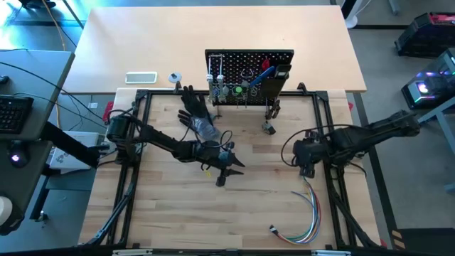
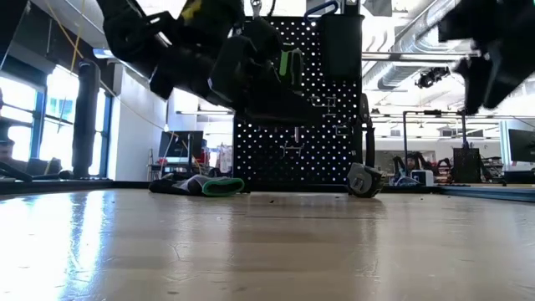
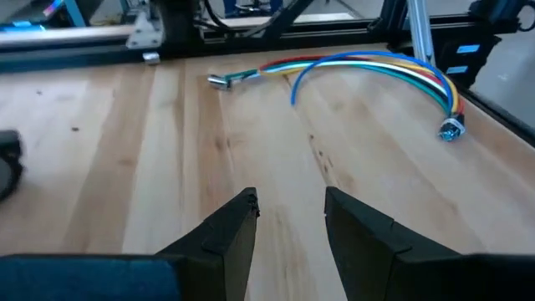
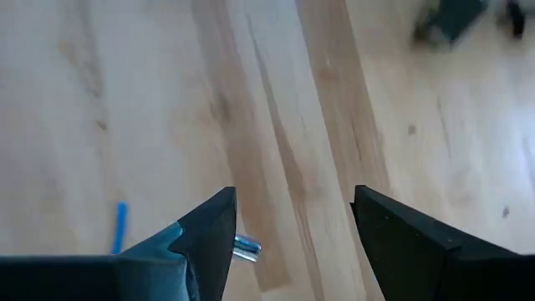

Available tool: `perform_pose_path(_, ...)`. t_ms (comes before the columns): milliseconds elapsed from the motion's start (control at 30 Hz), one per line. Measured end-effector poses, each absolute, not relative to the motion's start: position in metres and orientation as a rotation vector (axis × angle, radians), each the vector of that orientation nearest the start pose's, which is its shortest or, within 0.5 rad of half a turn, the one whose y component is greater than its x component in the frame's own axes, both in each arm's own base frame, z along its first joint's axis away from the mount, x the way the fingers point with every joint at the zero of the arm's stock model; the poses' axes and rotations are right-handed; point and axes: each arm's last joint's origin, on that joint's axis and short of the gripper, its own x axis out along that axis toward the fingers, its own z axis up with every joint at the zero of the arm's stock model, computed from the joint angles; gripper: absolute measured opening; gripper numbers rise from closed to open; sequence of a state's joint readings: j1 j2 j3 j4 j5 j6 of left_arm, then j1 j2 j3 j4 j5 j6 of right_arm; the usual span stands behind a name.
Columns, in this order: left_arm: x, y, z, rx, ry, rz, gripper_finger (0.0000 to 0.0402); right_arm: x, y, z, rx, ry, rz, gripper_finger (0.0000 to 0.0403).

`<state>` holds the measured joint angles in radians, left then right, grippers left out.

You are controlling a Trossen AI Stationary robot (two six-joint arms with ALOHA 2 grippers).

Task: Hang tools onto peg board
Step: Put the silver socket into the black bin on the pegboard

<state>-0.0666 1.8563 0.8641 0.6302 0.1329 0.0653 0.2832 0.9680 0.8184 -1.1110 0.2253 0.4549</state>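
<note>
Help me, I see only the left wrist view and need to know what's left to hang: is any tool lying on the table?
Observer: Yes, one small grey tool lies just in front of the peg board.
Operator: Where's the right gripper?
Observer: The right gripper hangs open and empty over the table's right half.
Operator: Anything beside my arm?
Observer: A black glove lies between the left arm and the board.

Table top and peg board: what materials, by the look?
Table top: looks like pale wood planks, with visible grain, seams between strips and a light sheen. Peg board: black perforated panel, probably painted metal, though plastic can't be ruled out; light shows through its regular holes.
</note>
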Motion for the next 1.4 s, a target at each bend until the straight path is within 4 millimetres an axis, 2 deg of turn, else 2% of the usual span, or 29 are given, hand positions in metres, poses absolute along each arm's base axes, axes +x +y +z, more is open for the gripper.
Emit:
perform_pose_path(167,0.371,-0.030,0.144,0.039,0.367,-0.230,0.0136,0.123,0.029,0.221,0.143,1.259,-0.278,0.0231)
perform_pose_path(267,0.371,-0.030,0.144,0.039,0.370,-0.230,0.0136,0.116,0.027,0.223,0.210,1.278,-0.295,0.0231)
perform_pose_path(333,0.372,-0.028,0.145,0.045,0.365,-0.227,0.0136,0.118,0.025,0.227,0.240,1.270,-0.319,0.0231)
perform_pose_path(467,0.376,-0.025,0.150,0.045,0.338,-0.217,0.0136,0.126,0.019,0.221,0.253,1.376,-0.312,0.0231)
perform_pose_path(733,0.381,-0.026,0.156,0.045,0.315,-0.218,0.0136,0.147,0.003,0.193,0.168,1.682,-0.273,0.0217)
perform_pose_path(1133,0.380,-0.026,0.155,0.039,0.332,-0.218,0.0136,0.164,-0.016,0.158,0.250,1.944,-0.349,0.0216)
perform_pose_path(1400,0.380,-0.026,0.154,0.039,0.337,-0.218,0.0136,0.169,-0.028,0.137,0.312,2.086,-0.404,0.0216)
